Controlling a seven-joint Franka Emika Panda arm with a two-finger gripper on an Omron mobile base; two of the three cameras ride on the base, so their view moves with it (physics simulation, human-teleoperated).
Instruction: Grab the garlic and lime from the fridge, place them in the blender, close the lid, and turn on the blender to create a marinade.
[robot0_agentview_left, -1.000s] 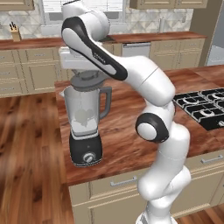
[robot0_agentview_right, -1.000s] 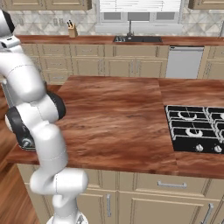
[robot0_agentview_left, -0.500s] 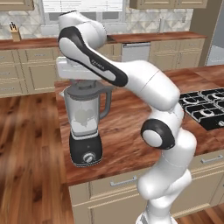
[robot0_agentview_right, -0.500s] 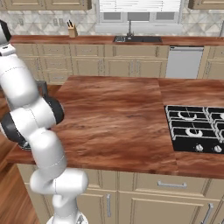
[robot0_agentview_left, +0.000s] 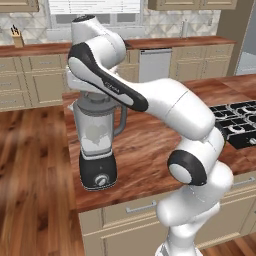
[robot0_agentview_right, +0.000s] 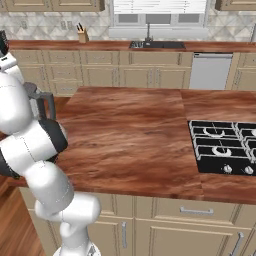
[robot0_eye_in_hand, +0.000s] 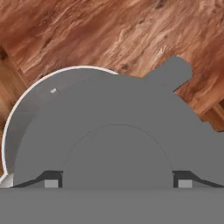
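Pincer (robot0_eye_in_hand: 117, 183) is hanging directly over blender (robot0_agentview_left: 98, 142), jaws standing wide, one tip on each side of lid's raised knob, gripping it. Lid (robot0_eye_in_hand: 118, 131) is lying just beneath pincer, shifted off-centre on jug so part of the rim is showing at one side. Jug handle (robot0_eye_in_hand: 171, 73) is pointing away from pincer. Blender is sitting on counter (robot0_agentview_right: 130, 135) near its edge.

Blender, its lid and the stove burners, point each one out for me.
blender (robot0_agentview_left: 96, 135): left base view, on the clear jug wall.
lid (robot0_eye_in_hand: 118, 127): hand view, on the flat dark grey top.
stove burners (robot0_agentview_right: 220, 150): right base view, on the black grate.
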